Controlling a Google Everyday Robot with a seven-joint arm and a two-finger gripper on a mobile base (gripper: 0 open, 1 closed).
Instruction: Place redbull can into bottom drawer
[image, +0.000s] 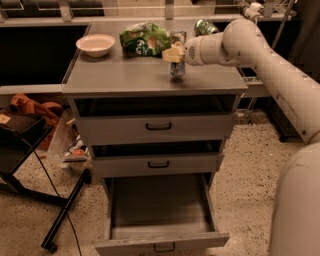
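Observation:
The redbull can (177, 60), slim and silver-blue, stands upright on the grey cabinet top (125, 75), right of centre. My gripper (173, 54) reaches in from the right, and its pale fingers (170, 55) are closed around the can's middle. I cannot tell whether the can's base touches the top. The bottom drawer (162, 239) is pulled out wide below, and its tray shows nothing inside. The two upper drawers are slightly ajar.
A white bowl (95, 44) sits at the back left of the top, a green snack bag (145, 39) behind the can, and a green can (205, 26) behind my arm. A black stand (60, 220) and bags lie on the floor to the left.

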